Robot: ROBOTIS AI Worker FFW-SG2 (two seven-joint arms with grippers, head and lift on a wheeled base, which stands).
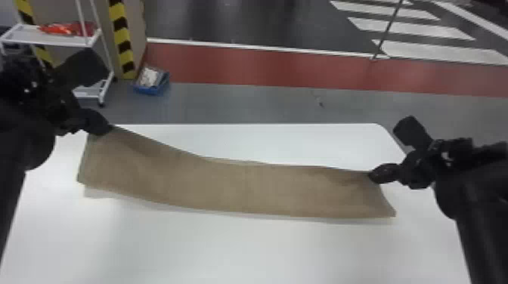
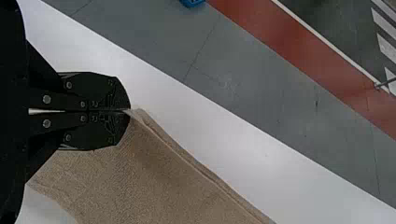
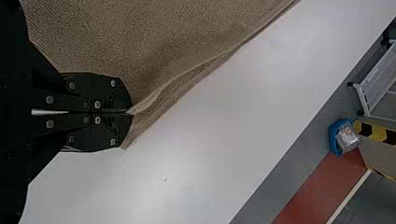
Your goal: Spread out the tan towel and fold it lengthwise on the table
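tan ribbed towel (image 1: 245,189), long strip

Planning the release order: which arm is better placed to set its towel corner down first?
Probably the right: its end effector seems lower, while the left end of the towel looks raised above a wider shadow.

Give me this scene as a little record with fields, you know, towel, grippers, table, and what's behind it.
towel: tan, a long strip running left to right
layers: at least two, seen along the far edge; looks folded lengthwise
left gripper: shut on the far left corner
right gripper: shut on the far right corner
towel's left end: probably raised a little, judging by the shadow below it
table: white, under the towel
behind: blue bin on the floor, white cart at left
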